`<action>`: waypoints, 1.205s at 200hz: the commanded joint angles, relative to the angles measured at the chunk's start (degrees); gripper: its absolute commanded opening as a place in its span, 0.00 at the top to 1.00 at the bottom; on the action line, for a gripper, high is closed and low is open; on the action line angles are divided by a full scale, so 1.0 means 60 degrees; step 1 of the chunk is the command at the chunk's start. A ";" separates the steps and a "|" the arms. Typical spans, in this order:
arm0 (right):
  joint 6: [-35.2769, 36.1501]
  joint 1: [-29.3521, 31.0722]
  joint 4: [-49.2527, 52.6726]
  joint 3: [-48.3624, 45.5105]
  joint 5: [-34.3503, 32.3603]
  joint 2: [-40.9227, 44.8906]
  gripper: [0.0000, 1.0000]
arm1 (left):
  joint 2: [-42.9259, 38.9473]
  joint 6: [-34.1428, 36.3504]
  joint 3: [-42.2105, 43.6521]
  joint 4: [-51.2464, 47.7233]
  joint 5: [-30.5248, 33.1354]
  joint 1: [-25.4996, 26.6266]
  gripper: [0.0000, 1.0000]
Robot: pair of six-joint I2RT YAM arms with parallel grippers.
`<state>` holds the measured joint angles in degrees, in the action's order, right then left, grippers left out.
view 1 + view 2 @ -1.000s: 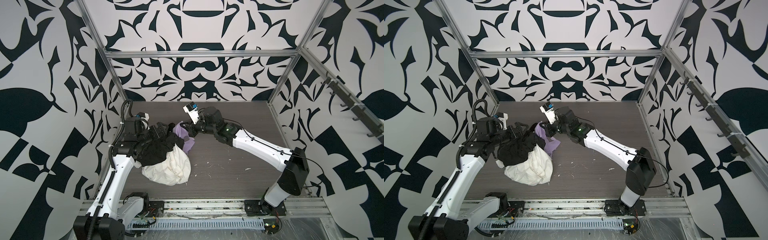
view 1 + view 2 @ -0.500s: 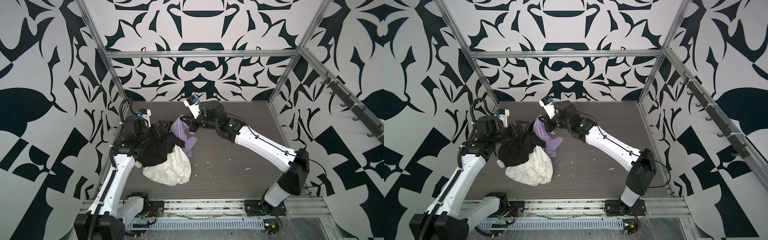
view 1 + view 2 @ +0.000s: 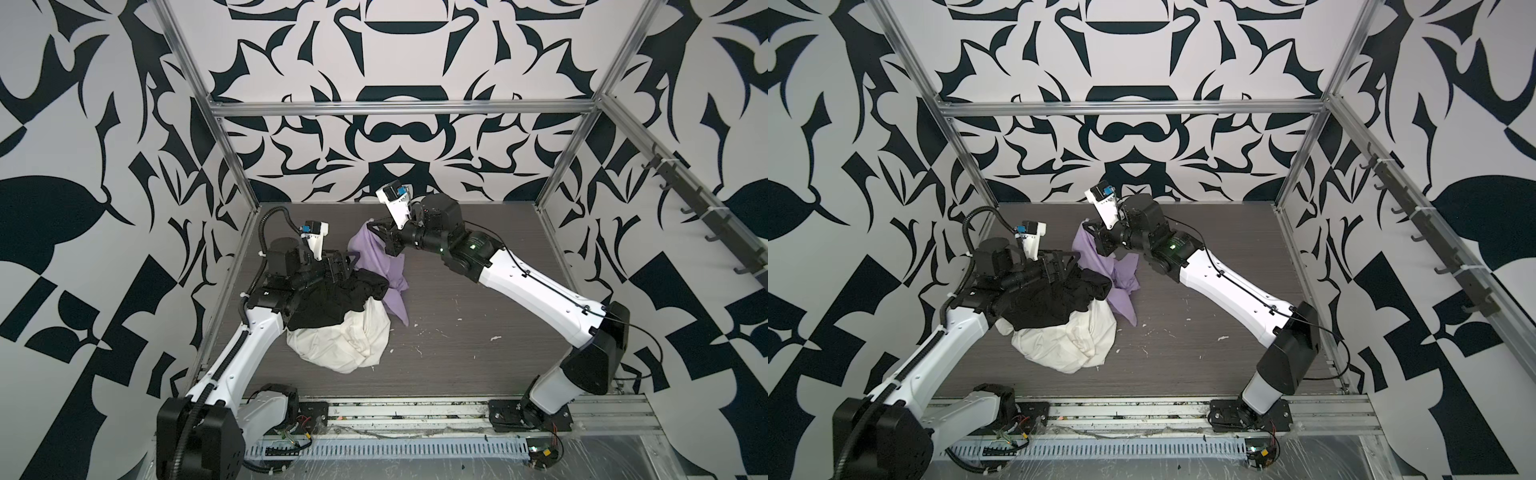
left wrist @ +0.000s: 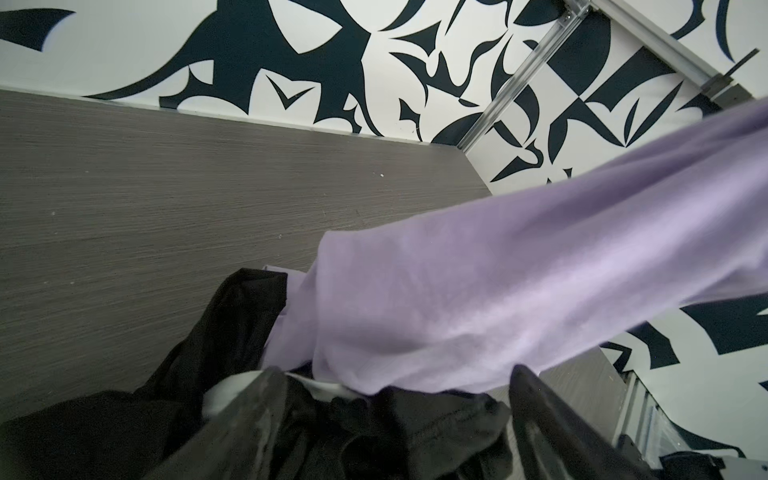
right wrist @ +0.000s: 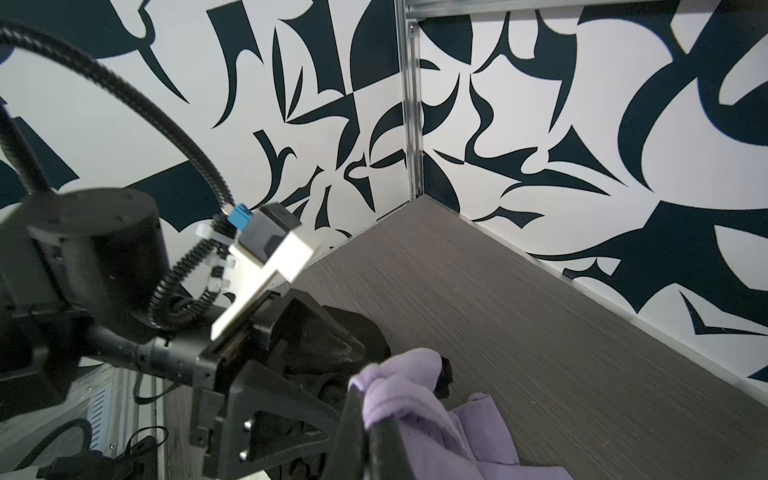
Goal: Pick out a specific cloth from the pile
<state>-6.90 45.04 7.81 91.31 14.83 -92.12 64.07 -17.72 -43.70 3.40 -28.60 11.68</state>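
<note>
The right tool [image 3: 381, 237] is clamped shut on a bunched fold of the lavender cloth [image 3: 380, 268], and in the right wrist view that fold bulges out just past the pinched fingers [image 5: 353, 415]. It holds the cloth part way up, so I take this as the drawing-out step. The lift lets the thin fabric peel away from the pile [image 3: 338, 320] under its own weight rather than dragging the rest along.

From the tool the cloth hangs down and towards the front. Its lower tail lies against the right side of the pile, beside the cream-white garment [image 3: 345, 340] and touching the bench. In the left wrist view the cloth [image 4: 498, 270] stretches taut across the frame, and one end appears tucked in among the black fabric, so it does not look fully free yet.

The left tool [image 3: 348, 266] sits at the top of the pile with the black garment [image 3: 332, 301] lying beneath it and its arm. Its fingers [image 4: 257, 403] stand wide apart with black fabric lying between them, and I see no pinch. My guess is that it is there to keep the pile down while the other pulls. The two tools are close together, with the raised cloth between them.
</note>
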 commanded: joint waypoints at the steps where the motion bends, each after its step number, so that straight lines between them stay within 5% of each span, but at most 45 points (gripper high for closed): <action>1: -0.0062 -0.0090 -0.1088 -0.0044 0.0165 0.0538 1.00 | 0.0374 0.0726 0.0170 0.1596 -0.0232 0.0168 0.14; 73: -0.0271 -0.0266 -0.1403 -0.0632 0.0212 0.0716 1.00 | 0.1303 0.0889 0.0116 0.2702 -0.0455 0.0770 0.14; 174: -0.0367 -0.0403 -0.1488 -0.0899 0.0099 0.0777 1.00 | 0.2008 0.0645 -0.0243 0.2485 -0.0873 0.0778 0.75; 241: -0.0417 -0.0415 -0.1405 -0.0921 0.0049 0.0856 1.00 | 0.1964 0.0608 -0.0245 0.2286 -0.0558 0.0778 0.95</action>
<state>-8.80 42.72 3.66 85.52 15.18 -90.78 76.05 -13.89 -43.18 17.82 -32.38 16.32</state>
